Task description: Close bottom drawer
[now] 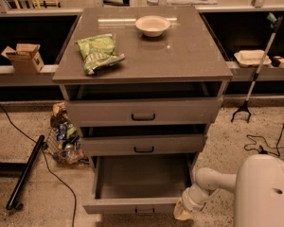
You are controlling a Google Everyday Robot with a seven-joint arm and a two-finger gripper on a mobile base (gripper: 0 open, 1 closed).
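Grey and pulled well out, the bottom drawer (117,205) sits at the lower centre of the frame, its plain inside open to view and its small dark handle (145,211) near the bottom edge. The gripper (181,214) is at the drawer front's right end, low in the frame and just beside that corner; whether it touches the front cannot be told, but it is shut. A white arm (213,180) runs from it to the robot's white body (267,193) in the lower right corner. Above the open drawer, the middle drawer (113,145) and top drawer (99,111) stand slightly out. On the cabinet top (189,51) lie a green bag (97,52) at the left and a pale bowl (153,25) towards the back. A cardboard box (24,57) sits on the ledge at the far left, a white tray (252,57) on the ledge at the right, with a grabber tool (258,70) leaning in front of it. A basket of clutter (64,141) stands on the floor left of the cabinet, near a black pole (26,171)
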